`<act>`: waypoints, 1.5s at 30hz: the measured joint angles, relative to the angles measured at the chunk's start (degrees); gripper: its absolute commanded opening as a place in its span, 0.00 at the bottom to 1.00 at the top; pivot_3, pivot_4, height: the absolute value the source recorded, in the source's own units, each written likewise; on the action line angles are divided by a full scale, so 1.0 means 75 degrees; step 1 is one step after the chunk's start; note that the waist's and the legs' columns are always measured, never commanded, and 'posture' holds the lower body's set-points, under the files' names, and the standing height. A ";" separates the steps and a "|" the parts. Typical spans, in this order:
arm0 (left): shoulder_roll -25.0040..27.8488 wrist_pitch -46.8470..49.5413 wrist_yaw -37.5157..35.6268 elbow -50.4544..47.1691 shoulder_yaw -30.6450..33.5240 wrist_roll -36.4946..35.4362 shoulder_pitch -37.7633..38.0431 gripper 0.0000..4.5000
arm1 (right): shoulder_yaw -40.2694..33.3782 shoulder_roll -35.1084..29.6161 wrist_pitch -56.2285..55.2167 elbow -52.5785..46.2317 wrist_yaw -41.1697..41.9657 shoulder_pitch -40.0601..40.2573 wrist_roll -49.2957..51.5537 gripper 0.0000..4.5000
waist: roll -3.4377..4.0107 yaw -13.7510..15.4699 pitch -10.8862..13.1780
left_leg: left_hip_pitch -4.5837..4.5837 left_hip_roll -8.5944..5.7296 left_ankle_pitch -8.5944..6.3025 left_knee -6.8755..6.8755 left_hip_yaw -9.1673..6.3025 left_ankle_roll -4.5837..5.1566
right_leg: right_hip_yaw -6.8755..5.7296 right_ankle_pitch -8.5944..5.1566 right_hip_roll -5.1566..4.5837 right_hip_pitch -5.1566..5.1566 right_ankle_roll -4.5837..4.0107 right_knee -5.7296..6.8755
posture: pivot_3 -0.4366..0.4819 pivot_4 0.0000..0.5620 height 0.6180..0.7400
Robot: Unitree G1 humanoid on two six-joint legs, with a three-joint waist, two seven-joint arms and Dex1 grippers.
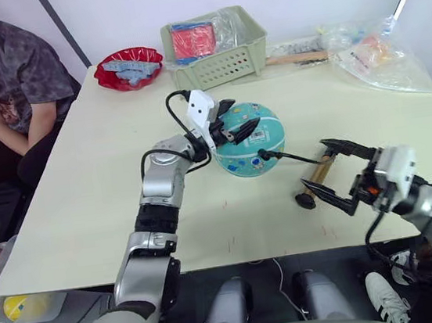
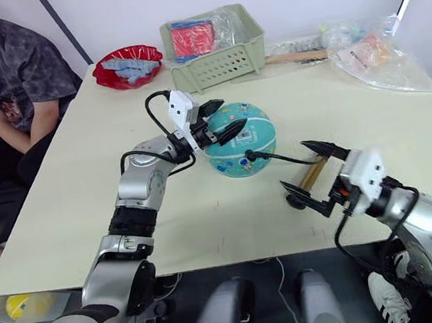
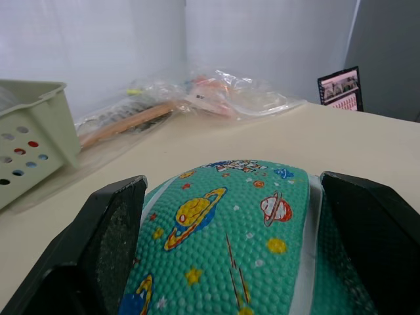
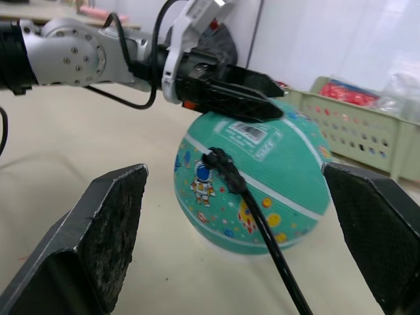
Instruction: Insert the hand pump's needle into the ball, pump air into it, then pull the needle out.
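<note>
Left eye view: right gripper [image 1: 332,172] gapes wide, empty, straddling the pump [image 1: 316,176] on the table [image 1: 79,202]. Its hose [image 1: 294,156] runs to the ball [image 1: 246,139], fitting plugged in. Beyond, the left gripper [image 1: 232,122] spreads over the ball's top.

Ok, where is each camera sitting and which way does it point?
Head pair: head-mounted, facing forward-down over the table; both arms show.
Left wrist: along the left gripper, fingers straddling the ball.
Right wrist: along the open right gripper, facing ball and hose.
All share the ball.
</note>
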 measured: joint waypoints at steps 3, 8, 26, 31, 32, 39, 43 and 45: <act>-0.0026 0.0005 0.0124 -0.0034 0.0004 0.0015 0.0031 1.00 | 0.0311 -0.0092 0.0355 -0.0007 -0.0109 -0.0461 -0.0479 0.99 | 0.0000 0.0001 -0.0001 | -0.0001 -0.0003 0.0000 0.0001 -0.0003 0.0000 | -0.0001 0.0000 -0.0001 0.0000 0.0000 0.0002 | 0.48 0.27 0.98; -0.0073 0.0092 0.0346 -0.0173 0.0007 0.0041 0.0116 1.00 | 0.1088 -0.0249 0.1006 0.0097 -0.0179 -0.1468 -0.1519 0.99 | 0.0000 -0.0008 -0.0002 | 0.0000 -0.0003 0.0000 0.0007 -0.0006 0.0000 | -0.0004 0.0000 -0.0001 0.0001 0.0000 0.0007 | 0.48 0.27 0.98; -0.0186 0.0232 0.0604 -0.0347 0.0029 0.0061 0.0218 1.00 | 0.2952 0.0120 0.2501 0.0954 -0.0310 -0.3684 -0.4143 0.99 | -0.0001 -0.0008 -0.0005 | -0.0008 -0.0013 0.0003 0.0016 -0.0034 -0.0005 | -0.0022 0.0000 -0.0005 0.0001 -0.0002 0.0018 | 0.48 0.27 0.98; -0.0198 0.0226 0.0661 -0.0344 0.0030 0.0062 0.0219 1.00 | 0.2971 0.0240 0.2527 0.0961 -0.0309 -0.3684 -0.4366 0.94 | -0.0001 -0.0011 -0.0005 | -0.0008 -0.0016 0.0003 0.0016 -0.0038 -0.0006 | -0.0024 0.0000 -0.0007 0.0001 -0.0002 0.0018 | 0.48 0.27 0.98; -0.0199 0.0226 0.0662 -0.0344 0.0030 0.0062 0.0219 1.00 | 0.2971 0.0245 0.2527 0.0961 -0.0309 -0.3684 -0.4370 0.88 | -0.0001 -0.0012 -0.0005 | -0.0008 -0.0016 0.0003 0.0016 -0.0039 -0.0006 | -0.0025 0.0000 -0.0007 0.0001 -0.0002 0.0018 | 0.48 0.27 0.98; -0.0219 0.0227 0.0737 -0.0360 0.0030 0.0062 0.0232 1.00 | 0.2984 0.0331 0.2434 0.0991 -0.0291 -0.3661 -0.4529 0.18 | -0.0001 -0.0013 -0.0005 | -0.0009 -0.0017 0.0004 0.0016 -0.0041 -0.0007 | -0.0026 0.0000 -0.0008 0.0001 -0.0002 0.0018 | 0.48 0.27 0.98; -0.0227 0.0227 0.0797 -0.0351 0.0064 0.0069 0.0236 1.00 | 0.2988 0.0334 0.2335 0.1126 -0.0293 -0.3631 -0.4617 0.03 | -0.0001 -0.0031 -0.0005 | -0.0009 -0.0017 0.0005 0.0016 -0.0043 -0.0008 | -0.0028 0.0000 -0.0007 0.0000 -0.0002 0.0020 | 0.48 0.27 0.98; -0.0247 0.0227 0.0872 -0.0350 0.0063 0.0073 0.0239 1.00 | 0.2948 0.0337 0.2210 0.1164 -0.0308 -0.3569 -0.4616 0.03 | -0.0001 -0.0027 -0.0005 | -0.0009 -0.0017 0.0005 0.0016 -0.0045 -0.0009 | -0.0028 0.0000 -0.0007 0.0000 -0.0002 0.0020 | 0.48 0.27 0.98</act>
